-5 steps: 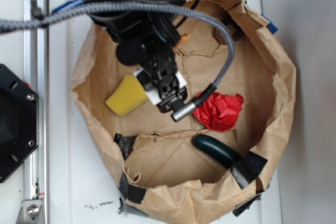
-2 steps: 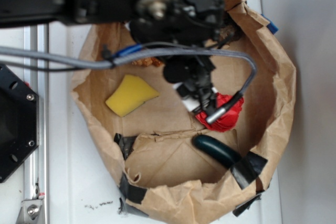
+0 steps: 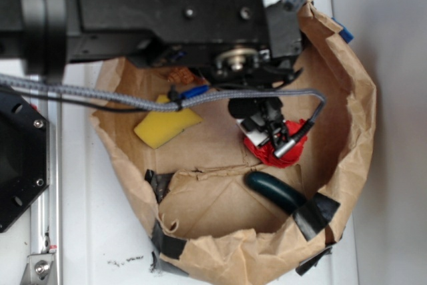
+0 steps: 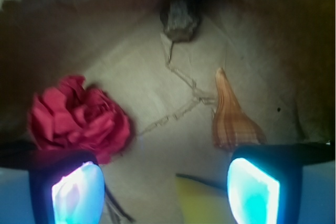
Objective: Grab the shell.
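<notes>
From the overhead view I see my black robot arm (image 3: 153,11) reaching across a wide, crumpled brown paper bag (image 3: 353,118) laid open like a shallow basin on a white table (image 3: 87,231). The claw (image 3: 272,139) hangs over a crumpled red paper ball (image 3: 293,151) on the bag floor. Through the wrist camera its two fingers (image 4: 79,192) stand wide apart with nothing between them; their pads glow pale blue at the bottom corners. The tan-orange ribbed spiral shell (image 4: 231,119) lies on the bag floor just above the right-hand finger in this view, its pointed tail aimed away from the camera, not touched by the claw. A dark brown rock (image 4: 180,18) sits beyond it near the bag wall. A yellow sponge wedge (image 3: 167,125) lies apart from the red ball, and a dark green curved object (image 3: 273,190) rests near the bag's front.
</notes>
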Robot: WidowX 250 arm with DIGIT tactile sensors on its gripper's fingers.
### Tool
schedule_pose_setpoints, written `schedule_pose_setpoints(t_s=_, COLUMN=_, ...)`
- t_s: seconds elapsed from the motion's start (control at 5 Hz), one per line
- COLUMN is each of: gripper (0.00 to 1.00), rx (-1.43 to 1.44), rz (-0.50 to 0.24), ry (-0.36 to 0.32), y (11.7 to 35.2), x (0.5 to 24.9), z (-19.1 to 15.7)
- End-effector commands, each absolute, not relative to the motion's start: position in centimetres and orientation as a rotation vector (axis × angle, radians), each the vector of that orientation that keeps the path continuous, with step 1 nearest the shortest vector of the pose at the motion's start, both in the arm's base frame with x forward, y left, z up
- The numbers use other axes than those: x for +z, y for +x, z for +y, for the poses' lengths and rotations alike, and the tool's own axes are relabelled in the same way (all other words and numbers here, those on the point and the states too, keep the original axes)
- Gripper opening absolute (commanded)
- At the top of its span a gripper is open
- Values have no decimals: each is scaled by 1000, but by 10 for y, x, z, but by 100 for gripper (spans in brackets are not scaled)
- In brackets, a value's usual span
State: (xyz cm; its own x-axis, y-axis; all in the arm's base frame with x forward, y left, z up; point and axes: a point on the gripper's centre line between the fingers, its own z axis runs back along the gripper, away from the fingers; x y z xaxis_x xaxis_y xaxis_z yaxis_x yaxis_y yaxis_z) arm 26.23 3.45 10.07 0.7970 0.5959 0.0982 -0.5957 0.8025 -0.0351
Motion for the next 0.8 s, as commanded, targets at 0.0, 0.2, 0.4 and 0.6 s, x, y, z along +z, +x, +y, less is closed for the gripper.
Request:
schedule_pose_setpoints(t_s=0.0, gripper=100, rx=687, rz=-133, ry=52, y=240, x=94, z=80)
schedule_pose_setpoints(t_s=0.2, gripper=100, rx=669, rz=-126, ry=66, y=234, x=92, z=82)
schedule_pose_setpoints(t_s=0.4, gripper=100, rx=631, rz=-161, ry=63, y=236, x=95, z=91)
schedule_pose_setpoints(t_s=0.6, gripper=100, rx=566, rz=-177, ry=55, y=239, x=88, z=95)
